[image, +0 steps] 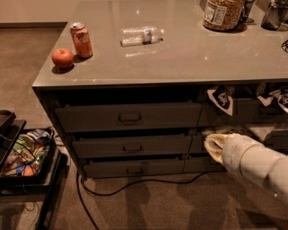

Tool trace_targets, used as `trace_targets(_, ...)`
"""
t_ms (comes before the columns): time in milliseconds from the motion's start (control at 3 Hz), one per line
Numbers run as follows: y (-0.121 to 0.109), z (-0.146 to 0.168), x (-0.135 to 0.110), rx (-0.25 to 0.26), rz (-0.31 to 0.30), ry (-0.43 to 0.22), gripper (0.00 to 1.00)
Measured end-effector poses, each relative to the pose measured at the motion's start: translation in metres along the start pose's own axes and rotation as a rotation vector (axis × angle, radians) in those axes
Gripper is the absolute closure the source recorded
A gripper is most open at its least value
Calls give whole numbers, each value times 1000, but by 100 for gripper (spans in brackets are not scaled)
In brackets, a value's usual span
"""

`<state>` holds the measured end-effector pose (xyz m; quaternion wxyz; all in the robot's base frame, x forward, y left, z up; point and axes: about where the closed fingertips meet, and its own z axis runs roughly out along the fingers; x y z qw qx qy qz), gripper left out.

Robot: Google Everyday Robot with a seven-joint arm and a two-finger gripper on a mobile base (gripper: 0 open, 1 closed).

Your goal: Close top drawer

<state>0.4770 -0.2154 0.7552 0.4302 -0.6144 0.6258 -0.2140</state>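
Note:
The top drawer (pixel 128 117) is the wide dark-grey front just under the counter, with a small metal pull handle (pixel 130 118) at its middle. Its front stands slightly out from the cabinet frame, with a dark gap above it. Its inner floor is hidden. My gripper (pixel 213 144) is at the pale tip of the white arm (pixel 252 161) that comes in from the lower right. It is to the right of the drawers, level with the middle drawer (pixel 132 146) and well clear of the top drawer's handle.
On the counter (pixel 189 58) are an apple (pixel 62 57), a soda can (pixel 81 39), a lying water bottle (pixel 141 36) and a jar (pixel 222 13). Snack bags (pixel 221 99) hang in open shelves at right. A cart of packets (pixel 22 155) stands left. A cable (pixel 135 183) lies on the floor.

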Motion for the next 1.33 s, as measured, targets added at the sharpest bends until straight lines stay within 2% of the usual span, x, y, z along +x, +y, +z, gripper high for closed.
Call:
trace_targets(333, -24, 0, -17, 33, 42, -192, 100)
trace_targets(667, -39, -11, -18, 76, 17, -270, 100)
trace_targets(1000, -39, -11, -18, 76, 17, -270, 81)
trace_targets(1333, -39, -11, -18, 76, 17, -270, 58)
